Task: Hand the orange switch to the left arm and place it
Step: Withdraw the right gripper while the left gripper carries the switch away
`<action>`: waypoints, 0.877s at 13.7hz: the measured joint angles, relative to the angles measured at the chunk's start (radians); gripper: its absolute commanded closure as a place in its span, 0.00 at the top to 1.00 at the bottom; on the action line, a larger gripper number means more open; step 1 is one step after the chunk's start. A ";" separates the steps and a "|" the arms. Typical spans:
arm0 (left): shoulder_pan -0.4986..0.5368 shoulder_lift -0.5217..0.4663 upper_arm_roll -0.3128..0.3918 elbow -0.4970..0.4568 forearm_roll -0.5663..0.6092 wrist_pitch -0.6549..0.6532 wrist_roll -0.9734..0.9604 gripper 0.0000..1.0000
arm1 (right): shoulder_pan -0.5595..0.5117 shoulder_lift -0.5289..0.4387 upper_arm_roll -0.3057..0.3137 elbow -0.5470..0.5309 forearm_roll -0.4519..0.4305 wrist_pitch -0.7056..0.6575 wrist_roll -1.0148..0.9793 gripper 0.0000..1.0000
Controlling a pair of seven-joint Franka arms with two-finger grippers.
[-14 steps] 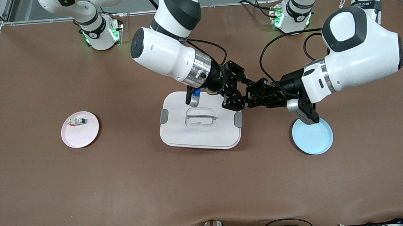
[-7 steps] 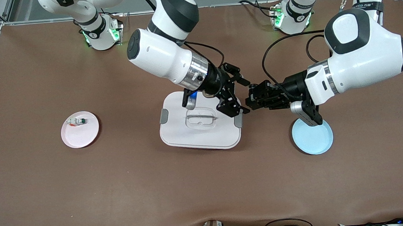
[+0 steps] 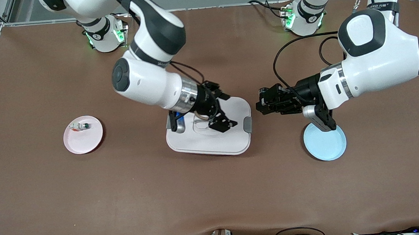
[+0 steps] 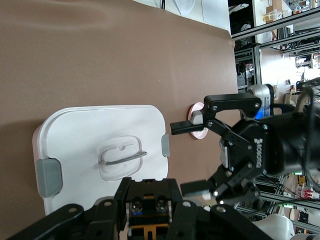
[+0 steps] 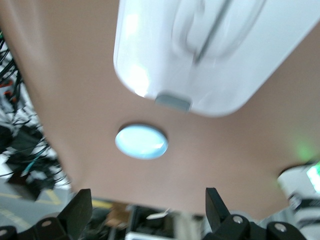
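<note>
Toward the right arm's end of the table: round pale pink plate (image 3: 86, 142) carrying a small white-and-clear part with a green cap (image 3: 79, 126), a distractor and not the target. Mid-table: large white rounded plastic box (image 3: 211, 143) with grey side clips and a recessed lid handle. The right gripper (image 3: 231, 109) hangs right over its lid, jaws spread wide and nothing between them. The left gripper (image 3: 260, 103) is over bare tabletop between the box and the round light blue plate (image 3: 325, 144), jaws pinched narrow. The left wrist view shows a small dark part with an orange band, the orange switch (image 4: 145, 230), sitting between the fingers, so it reads as held by the left arm. The front view is too cluttered to confirm it. The handover looks done, and the likely remaining step is to carry the switch to the blue plate and set it down. Risks: the switch is tiny and pinched by little surface, so a fast swing or wrist turn could make it slip, fall to the table and roll. A release from too high could bounce it off the plate. The right gripper sits high over the lid but, if it dips, could catch the handle or a grey clip on the way out, shoving the box. The two wrists are close, so moving both at once could make them clash.
</note>
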 measured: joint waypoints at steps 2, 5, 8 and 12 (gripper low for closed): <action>0.001 0.000 0.004 0.001 0.000 -0.003 0.000 0.00 | -0.043 -0.001 0.000 0.002 -0.040 -0.131 -0.111 1.00; 0.009 -0.003 0.007 0.001 0.038 -0.010 0.000 0.00 | -0.093 -0.003 -0.001 0.005 -0.103 -0.295 -0.255 1.00; 0.025 -0.016 0.008 0.001 0.090 -0.045 0.000 0.00 | -0.153 -0.008 -0.003 0.007 -0.180 -0.484 -0.405 1.00; 0.050 -0.021 0.010 0.001 0.178 -0.092 0.000 0.00 | -0.207 -0.015 -0.003 0.009 -0.326 -0.700 -0.552 1.00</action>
